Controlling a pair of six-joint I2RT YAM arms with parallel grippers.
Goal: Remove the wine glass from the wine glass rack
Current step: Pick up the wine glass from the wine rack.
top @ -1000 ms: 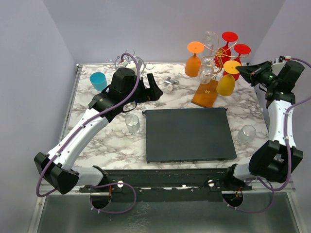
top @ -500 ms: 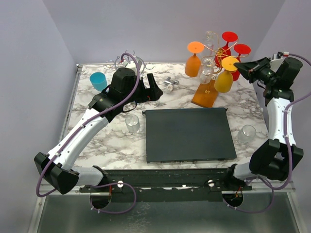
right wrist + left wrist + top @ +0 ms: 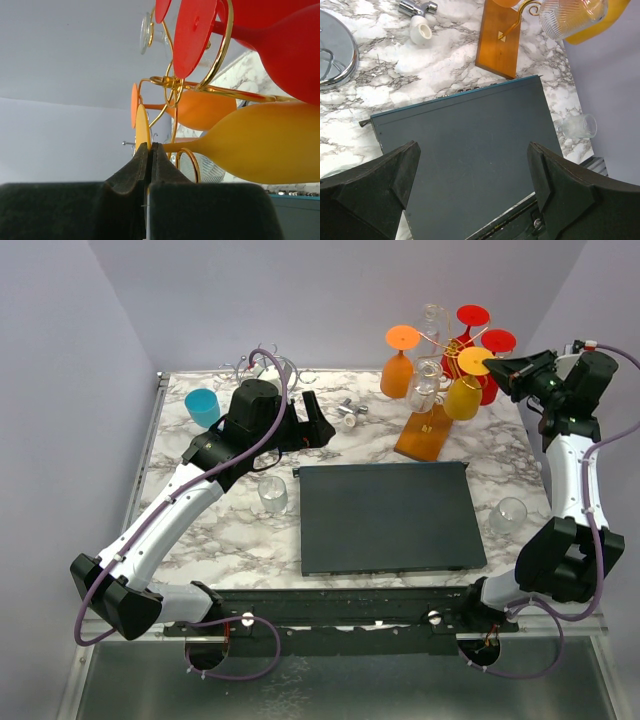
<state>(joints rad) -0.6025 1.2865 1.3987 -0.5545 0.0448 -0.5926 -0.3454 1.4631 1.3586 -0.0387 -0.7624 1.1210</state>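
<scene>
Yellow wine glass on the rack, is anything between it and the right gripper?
Nothing visible: the right gripper is shut on the yellow wine glass at its foot. Coming off, gold wires of the wine glass rack and a red glass sit close beside it.

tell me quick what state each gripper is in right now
left gripper: open, holding nothing
right gripper: closed, pinching the foot of the yellow wine glass
</scene>
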